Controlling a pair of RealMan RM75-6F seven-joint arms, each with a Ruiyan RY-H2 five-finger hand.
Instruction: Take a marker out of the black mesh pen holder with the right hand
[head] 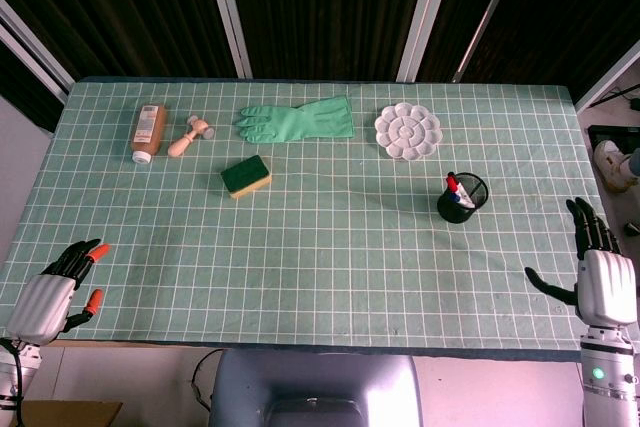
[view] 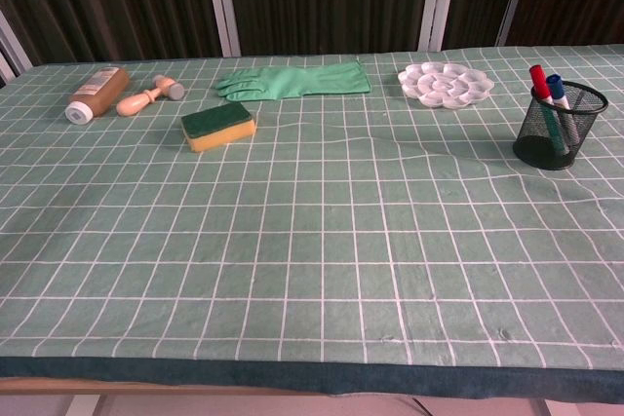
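A black mesh pen holder (head: 462, 197) (view: 560, 125) stands on the right side of the green grid mat. In it lean a red-capped marker (view: 539, 82) and a blue-capped marker (view: 556, 89). My right hand (head: 598, 269) hovers at the table's front right corner, well to the right of and nearer than the holder, fingers apart and holding nothing. My left hand (head: 57, 290) hovers at the front left edge, fingers loosely spread, empty. Neither hand shows in the chest view.
Along the far side lie a brown bottle (head: 148, 132), a small wooden mallet (head: 189, 135), a green rubber glove (head: 298, 120) and a white paint palette (head: 408, 131). A yellow-green sponge (head: 245, 176) sits left of centre.
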